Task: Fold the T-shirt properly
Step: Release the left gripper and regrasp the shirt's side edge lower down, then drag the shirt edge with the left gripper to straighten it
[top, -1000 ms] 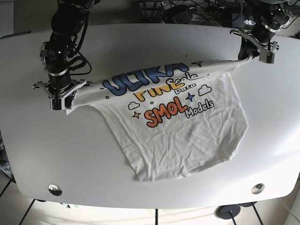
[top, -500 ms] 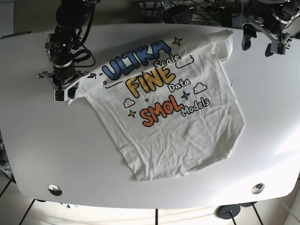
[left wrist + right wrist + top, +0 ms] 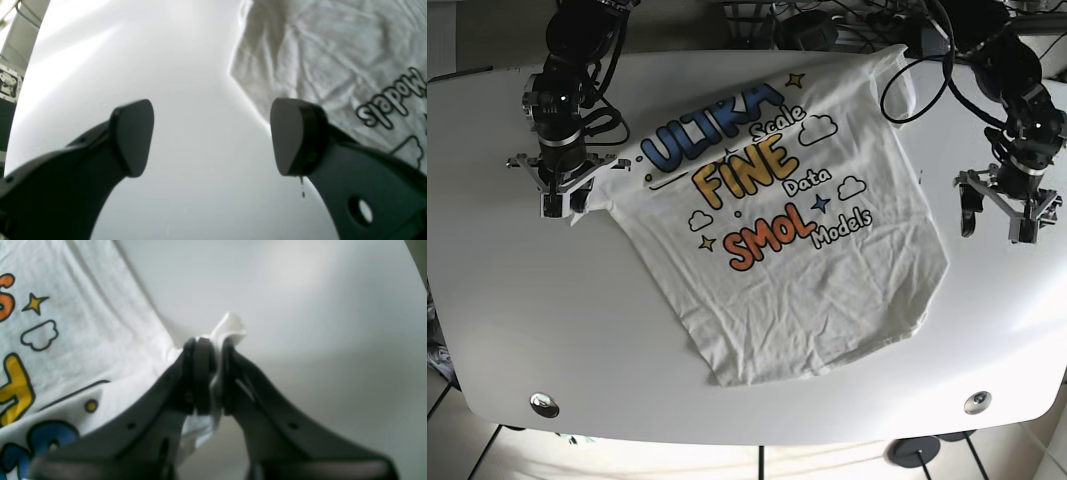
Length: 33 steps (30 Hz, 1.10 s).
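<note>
right pincer (image 3: 213, 373) pinching t-shirt (image 3: 807, 250), left pincer (image 3: 213, 140) agape

A white table (image 3: 517, 330) with rounded corners filled most of the base view, its glossy top catching soft glare. Two round metal fittings (image 3: 544, 404) sat near its front edge (one toward each corner). Behind the far edge lay a dark tangle of cables (image 3: 827, 20). Below the front edge, pale tiled floor (image 3: 467, 440) showed.
</note>
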Each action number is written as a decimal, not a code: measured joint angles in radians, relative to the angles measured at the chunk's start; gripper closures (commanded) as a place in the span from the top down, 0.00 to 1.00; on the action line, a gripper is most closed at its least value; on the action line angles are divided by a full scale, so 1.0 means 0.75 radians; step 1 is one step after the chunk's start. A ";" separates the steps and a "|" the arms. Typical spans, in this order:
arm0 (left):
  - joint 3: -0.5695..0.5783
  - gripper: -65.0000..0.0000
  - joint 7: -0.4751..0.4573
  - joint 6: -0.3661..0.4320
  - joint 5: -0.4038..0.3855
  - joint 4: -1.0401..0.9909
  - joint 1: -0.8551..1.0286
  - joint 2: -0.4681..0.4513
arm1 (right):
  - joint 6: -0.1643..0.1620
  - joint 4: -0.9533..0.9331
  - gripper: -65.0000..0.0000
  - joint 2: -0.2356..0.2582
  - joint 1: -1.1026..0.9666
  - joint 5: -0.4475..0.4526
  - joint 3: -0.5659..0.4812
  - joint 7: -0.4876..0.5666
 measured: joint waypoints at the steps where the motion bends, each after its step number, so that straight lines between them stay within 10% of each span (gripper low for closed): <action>1: 0.000 0.79 -0.004 0.001 0.015 -0.061 -0.052 -0.003 | 0.000 0.000 0.03 -0.001 0.001 0.001 -0.005 0.000; 8: 0.002 0.79 -0.032 0.010 0.074 -0.633 -0.428 -0.057 | -0.001 0.000 0.03 0.000 0.001 -0.001 -0.004 0.000; 22: 0.216 0.78 -0.495 0.009 0.022 -1.489 -0.698 -0.112 | -0.001 0.000 0.03 0.000 0.000 -0.001 -0.004 0.000; 30: 0.220 0.00 -0.464 0.009 0.048 -1.496 -0.696 -0.081 | 0.000 0.000 0.03 0.000 0.001 0.000 0.001 0.001; 33: 0.212 0.00 -0.459 0.049 0.042 -1.496 -0.694 -0.089 | -0.001 0.000 0.03 0.004 0.001 0.089 0.002 0.001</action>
